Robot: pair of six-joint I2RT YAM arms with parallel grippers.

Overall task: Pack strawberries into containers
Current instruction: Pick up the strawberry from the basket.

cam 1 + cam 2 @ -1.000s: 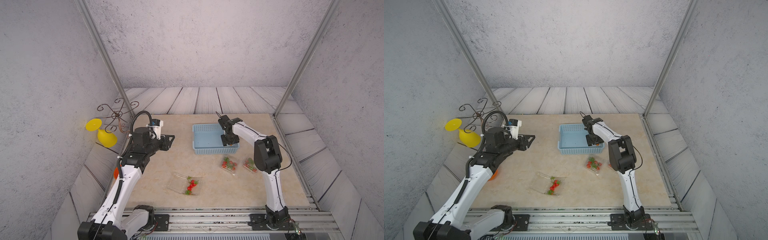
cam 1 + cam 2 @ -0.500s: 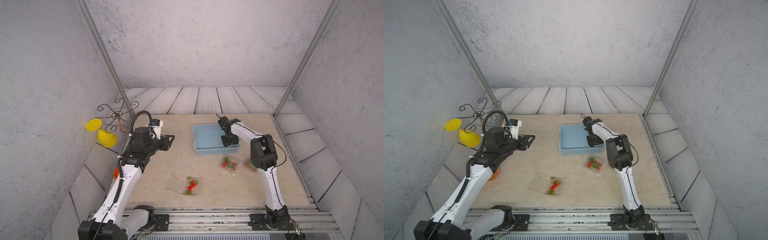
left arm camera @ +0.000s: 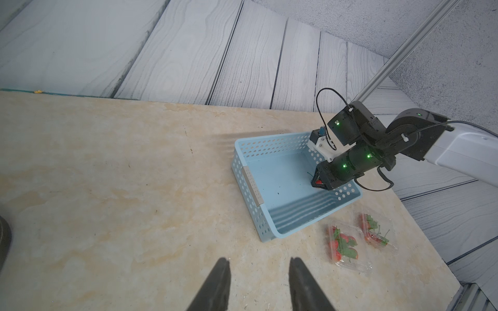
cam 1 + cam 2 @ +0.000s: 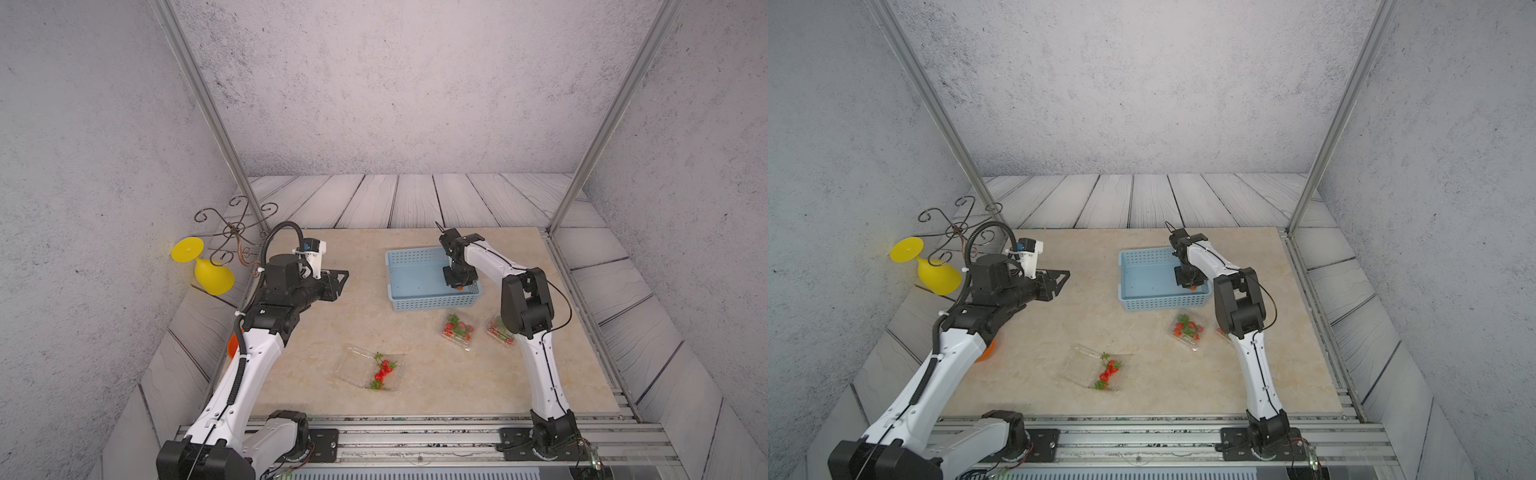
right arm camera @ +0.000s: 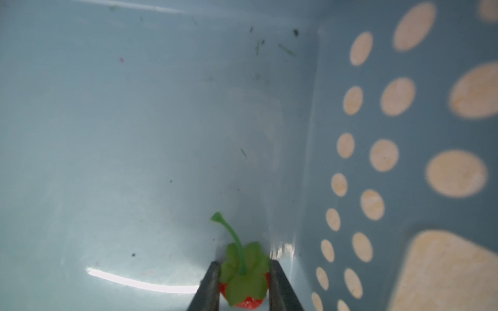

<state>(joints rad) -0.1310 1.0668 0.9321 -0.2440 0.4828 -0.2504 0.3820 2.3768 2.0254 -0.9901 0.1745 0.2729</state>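
In the right wrist view, a red strawberry (image 5: 244, 285) with a green cap lies in a corner of the light blue basket (image 5: 404, 134). My right gripper (image 5: 244, 265) is shut on it, both fingers pressed against its sides. Both top views show that gripper (image 4: 457, 286) reaching down into the basket (image 4: 432, 305). An open clear container (image 4: 365, 368) near the front holds a few strawberries (image 4: 384, 370). Two more containers (image 4: 459, 330) (image 4: 500, 330) with berries lie in front of the basket. My left gripper (image 3: 260, 262) hangs open over bare table at the left (image 4: 338, 280).
A yellow goblet (image 4: 208, 270) and a curly wire stand (image 4: 235, 228) sit at the far left edge. An orange bowl (image 4: 233, 347) peeks out behind my left arm. Slanted metal posts (image 4: 216, 124) rise at both back corners.
My right gripper has sunk a little deeper into the basket and its jaws have closed in on the strawberry. The left arm has not moved.
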